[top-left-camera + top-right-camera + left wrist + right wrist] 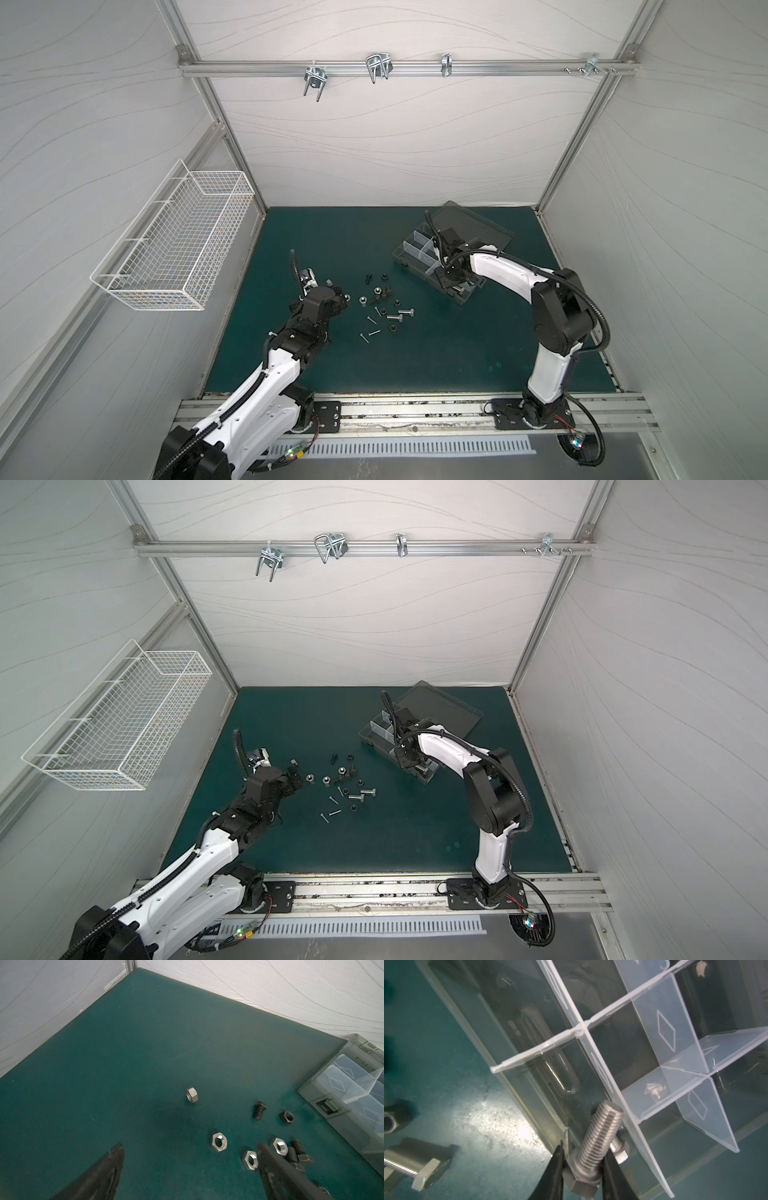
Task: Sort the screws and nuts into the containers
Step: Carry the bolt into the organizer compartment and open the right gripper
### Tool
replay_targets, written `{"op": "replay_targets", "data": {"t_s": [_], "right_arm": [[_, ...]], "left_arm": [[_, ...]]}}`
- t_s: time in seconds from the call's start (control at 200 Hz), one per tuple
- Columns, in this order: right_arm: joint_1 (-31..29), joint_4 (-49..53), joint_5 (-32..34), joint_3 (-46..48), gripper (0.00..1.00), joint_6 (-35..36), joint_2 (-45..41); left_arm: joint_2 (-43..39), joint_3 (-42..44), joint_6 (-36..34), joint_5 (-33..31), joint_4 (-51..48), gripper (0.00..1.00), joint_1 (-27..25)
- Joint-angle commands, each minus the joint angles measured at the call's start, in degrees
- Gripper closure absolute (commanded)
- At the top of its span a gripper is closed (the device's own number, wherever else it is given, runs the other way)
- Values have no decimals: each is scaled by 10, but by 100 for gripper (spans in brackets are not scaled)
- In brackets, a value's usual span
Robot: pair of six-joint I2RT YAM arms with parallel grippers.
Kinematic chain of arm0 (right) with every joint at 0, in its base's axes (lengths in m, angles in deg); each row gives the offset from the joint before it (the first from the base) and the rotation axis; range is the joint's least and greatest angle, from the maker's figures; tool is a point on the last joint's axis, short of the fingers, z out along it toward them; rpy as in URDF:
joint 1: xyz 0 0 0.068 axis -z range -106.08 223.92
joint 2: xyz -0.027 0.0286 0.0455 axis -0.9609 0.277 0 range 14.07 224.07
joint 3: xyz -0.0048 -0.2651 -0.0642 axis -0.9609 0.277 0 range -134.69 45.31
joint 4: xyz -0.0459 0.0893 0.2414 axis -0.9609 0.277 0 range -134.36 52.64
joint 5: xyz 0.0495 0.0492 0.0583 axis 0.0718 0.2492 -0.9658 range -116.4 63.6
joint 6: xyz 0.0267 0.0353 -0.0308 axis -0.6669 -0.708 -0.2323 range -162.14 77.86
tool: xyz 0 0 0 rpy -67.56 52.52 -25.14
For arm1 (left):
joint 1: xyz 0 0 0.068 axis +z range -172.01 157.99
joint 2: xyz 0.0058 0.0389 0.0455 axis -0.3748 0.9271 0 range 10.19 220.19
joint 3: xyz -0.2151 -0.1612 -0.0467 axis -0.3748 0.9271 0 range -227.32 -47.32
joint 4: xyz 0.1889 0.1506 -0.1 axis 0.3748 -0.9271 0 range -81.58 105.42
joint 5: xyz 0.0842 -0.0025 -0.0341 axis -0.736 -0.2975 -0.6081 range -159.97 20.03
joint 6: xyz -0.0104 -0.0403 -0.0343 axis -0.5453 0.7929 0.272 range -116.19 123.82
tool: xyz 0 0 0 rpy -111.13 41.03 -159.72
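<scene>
My right gripper is shut on a thick silver hex-head bolt, gripping it just above the head. It hangs over the near end compartment of the clear organizer box, where another silver bolt lies. Loose screws and nuts are scattered mid-mat in both top views. My left gripper stands open just left of that pile, low over the mat. A silver nut lies between its fingers, and a second silver nut lies partly hidden behind one fingertip. A black screw and a black nut lie beyond.
The box's clear lid lies open behind it. White dividers split the box into compartments. A white wire basket hangs on the left wall. A lone silver nut sits apart on the green mat.
</scene>
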Motion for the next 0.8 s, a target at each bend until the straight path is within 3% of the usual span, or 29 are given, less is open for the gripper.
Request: {"op": "replay_targets", "data": {"t_s": [0.0,0.205,0.5,0.795], "right_arm": [[3,-6,-4,-7,69,9,8],[4,-3,-5,-6,53,7,-1],[-8,-13,-13,9,52,7,-58],[-87,-25,-43,37,52,27,-90]], "left_arm": [[-1,-25,7,-4,8,0,0],[-2,-25,6,-3,7,0,0],[-3,-25,7,-4,6,0,0],[1,-28,8,-4,7,0,0]]}}
